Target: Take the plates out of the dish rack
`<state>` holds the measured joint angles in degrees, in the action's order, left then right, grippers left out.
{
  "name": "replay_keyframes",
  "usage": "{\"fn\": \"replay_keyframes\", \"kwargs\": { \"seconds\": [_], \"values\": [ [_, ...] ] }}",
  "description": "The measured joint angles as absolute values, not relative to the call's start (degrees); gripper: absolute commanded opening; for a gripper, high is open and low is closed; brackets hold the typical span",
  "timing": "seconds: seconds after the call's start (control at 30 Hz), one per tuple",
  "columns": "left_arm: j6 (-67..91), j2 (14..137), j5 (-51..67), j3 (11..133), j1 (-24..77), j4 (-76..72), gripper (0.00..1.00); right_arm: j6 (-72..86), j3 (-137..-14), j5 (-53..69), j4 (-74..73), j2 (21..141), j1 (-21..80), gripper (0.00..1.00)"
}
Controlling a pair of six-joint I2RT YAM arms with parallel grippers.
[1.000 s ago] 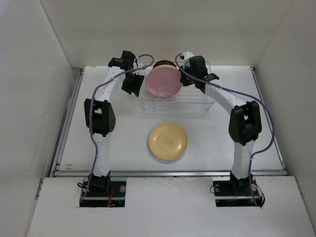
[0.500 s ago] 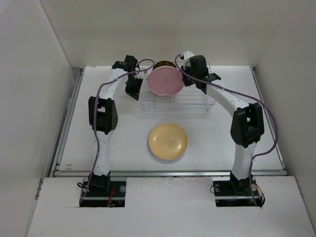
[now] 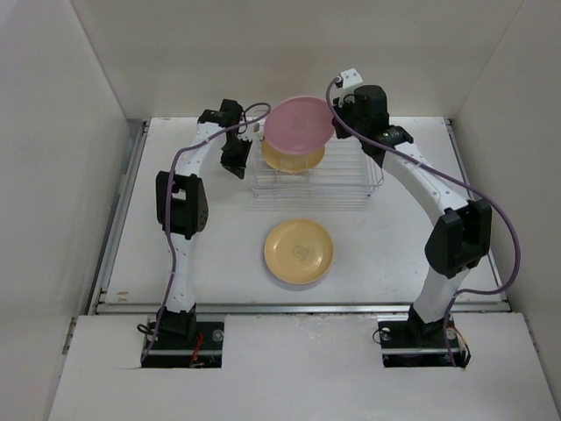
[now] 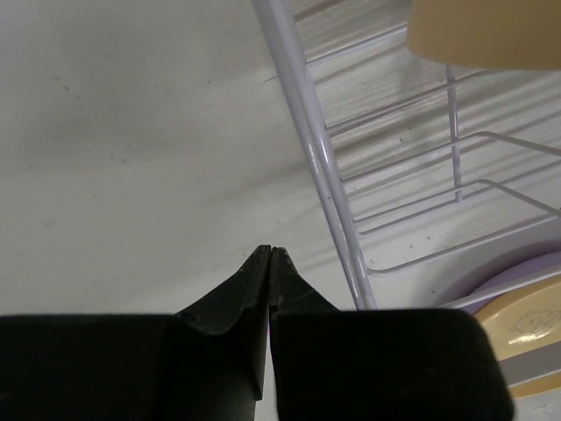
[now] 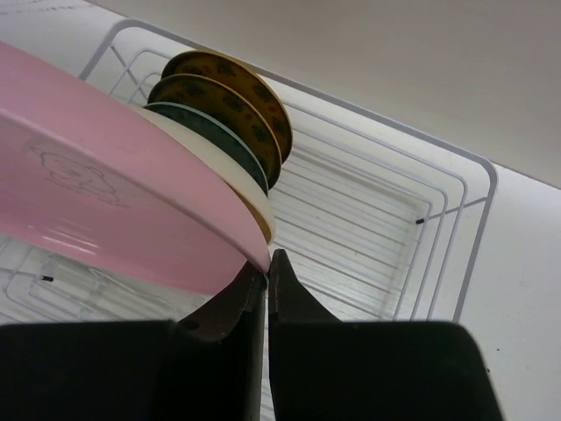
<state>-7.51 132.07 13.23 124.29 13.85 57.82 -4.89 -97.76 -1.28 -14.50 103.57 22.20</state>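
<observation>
White desk (image 3: 175, 263) is spread across the whole scene, and on it, at the far middle, the wire dish rack (image 3: 351, 180) is seen. One job is judged done: a yellow-orange plate (image 3: 299, 252) is laid flat on the desk in front of the rack, well apart from it. A second is under way, for the pink plate (image 3: 298, 125) is held up over the rack's left half, tilted and apparently clear of the slots, though not yet set down anywhere.

Plenty is left. In the right wrist view a row is seen standing behind the pink one: a cream plate (image 5: 241, 184), a dark green plate (image 5: 206, 130) and two dark patterned plates (image 5: 230, 88). So the task is reckoned well short of halfway.

Now the small parts. The right pincer (image 5: 267, 263) is pressed almost together, and the pink plate's thin rim is pinched between its tips at the right edge of the plate. The left pincer (image 4: 269, 254) is closed tip to tip with nothing in it, and it is poised over bare desk just outside the rack's left wall. No wire is seen to be touched by it.
</observation>
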Motion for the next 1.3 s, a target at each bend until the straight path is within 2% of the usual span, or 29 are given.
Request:
{"fn": "replay_keyframes", "kwargs": {
  "seconds": [0.07, 0.3, 0.5, 0.7, 0.73, 0.77, 0.8, 0.83, 0.9, 1.0, 1.3],
  "values": [
    [-7.51, 131.66, 12.47, 124.20, 13.80, 57.71, 0.00, -4.86, -97.65, -1.23, -14.68, 103.39, 22.20, 0.00],
    [-7.88, 127.57, 7.90, 123.20, 13.76, 55.11, 0.17, -6.94, -100.49, 8.05, -30.48, 102.52, 22.17, 0.00],
    [-8.32, 122.02, 8.12, 122.48, 13.41, 49.95, 0.37, -7.97, -89.86, 17.02, -41.01, 95.37, 23.00, 0.00],
    [-10.61, 120.81, 11.75, 122.50, 13.80, 45.19, 0.42, -7.25, -81.28, 19.64, -46.81, 97.78, 25.61, 0.01],
    [-11.29, 120.81, 12.51, 122.50, 14.09, 44.77, 0.42, -7.03, -80.68, 19.77, -47.24, 98.87, 26.04, 0.05],
    [-11.73, 120.81, 13.17, 122.50, 14.52, 44.21, 0.42, -6.83, -80.42, 19.81, -47.72, 99.88, 26.39, 0.14],
    [-12.51, 120.81, 13.93, 122.50, 14.98, 43.00, 0.42, -6.50, -80.36, 19.77, -48.03, 100.88, 26.68, 0.42],
    [-12.80, 120.81, 14.20, 122.48, 15.46, 42.44, 0.43, -6.13, -80.36, 19.75, -48.03, 101.73, 26.89, 0.55],
    [-13.65, 120.81, 14.94, 122.10, 16.56, 40.32, 0.43, -5.89, -80.36, 19.59, -48.03, 102.63, 27.53, 0.70],
    [-14.39, 120.92, 15.59, 121.45, 17.82, 37.30, 0.44, -5.52, -80.66, 19.22, -48.03, 102.78, 28.27, 0.76],
    [-16.60, 122.63, 14.85, 121.45, 20.32, 33.41, 0.44, -3.77, -81.84, 14.79, -47.62, 98.04, 28.60, 0.79]
  ]
}}
